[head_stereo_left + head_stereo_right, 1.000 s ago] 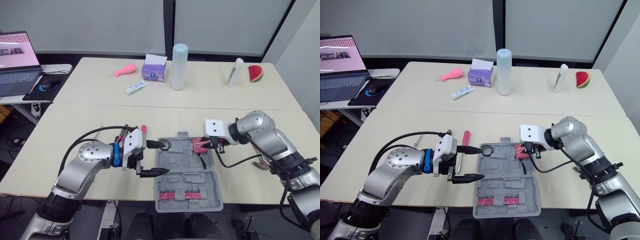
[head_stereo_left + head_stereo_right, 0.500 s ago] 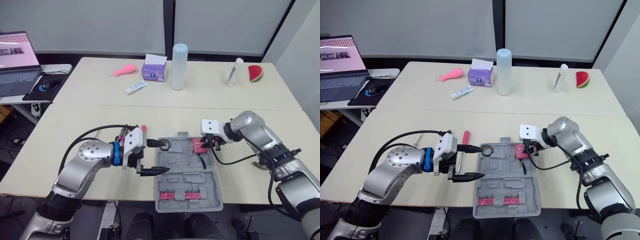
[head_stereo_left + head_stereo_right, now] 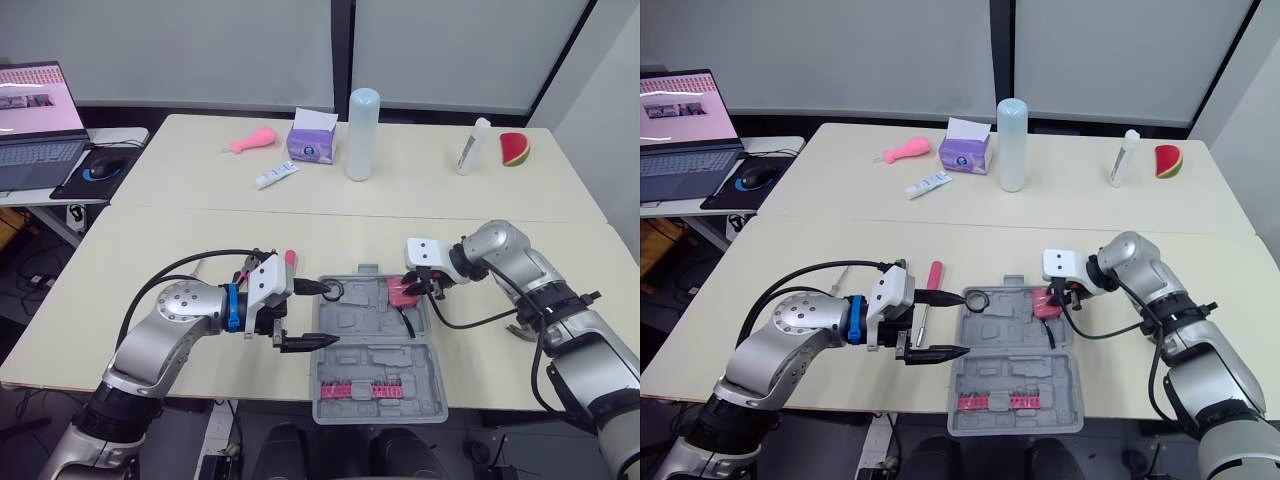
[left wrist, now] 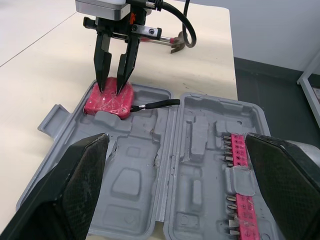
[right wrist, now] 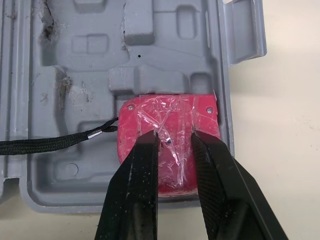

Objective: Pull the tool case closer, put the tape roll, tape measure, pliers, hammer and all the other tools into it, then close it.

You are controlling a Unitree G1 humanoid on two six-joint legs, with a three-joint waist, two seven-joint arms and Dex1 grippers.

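Left eye view: the open grey tool case (image 3: 380, 355) sits at lower centre, with my left gripper (image 3: 322, 316) gaping wide at its left edge. Left wrist view: the right gripper (image 4: 111, 91) tips touch the red tape measure (image 4: 105, 105), which sits in a corner compartment. Right wrist view: I see those fingers (image 5: 145, 190) narrowly apart.

an office-like workroom: an open laptop (image 3: 35, 120) with a lit screen sits on a side desk at the far left, a mouse (image 3: 97, 170) on a pad beside it; plain pale tables (image 3: 420, 170) pushed together edge to edge; grey window panels (image 3: 180, 50) behind.
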